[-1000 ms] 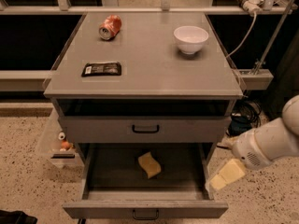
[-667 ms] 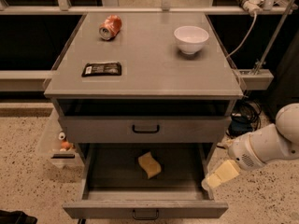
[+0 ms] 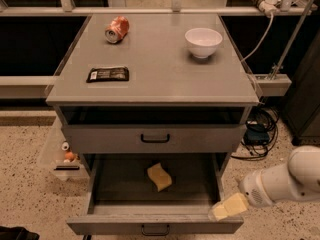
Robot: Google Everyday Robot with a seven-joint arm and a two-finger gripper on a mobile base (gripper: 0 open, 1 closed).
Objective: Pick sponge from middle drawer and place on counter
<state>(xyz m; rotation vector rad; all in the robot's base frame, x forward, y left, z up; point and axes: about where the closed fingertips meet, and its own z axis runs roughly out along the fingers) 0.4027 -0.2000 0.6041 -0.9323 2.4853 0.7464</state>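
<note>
The pale-yellow sponge (image 3: 159, 176) lies on the floor of the pulled-out middle drawer (image 3: 107, 211), near its centre. The counter (image 3: 160, 69) is the broad grey top of the cabinet above it. My gripper (image 3: 227, 207) is at the lower right, at the end of the white arm (image 3: 285, 180). It hangs just over the drawer's front right corner, to the right of and nearer than the sponge. It holds nothing that I can see.
On the counter are a black flat packet (image 3: 108, 74), a crushed red can (image 3: 117, 29) and a white bowl (image 3: 203, 42). A closed drawer (image 3: 155, 138) sits above the open one. Cables (image 3: 260, 131) lie on the floor at the right.
My arm and gripper have moved down and to the left, closer to the drawer's front right corner. The sponge has not moved.
</note>
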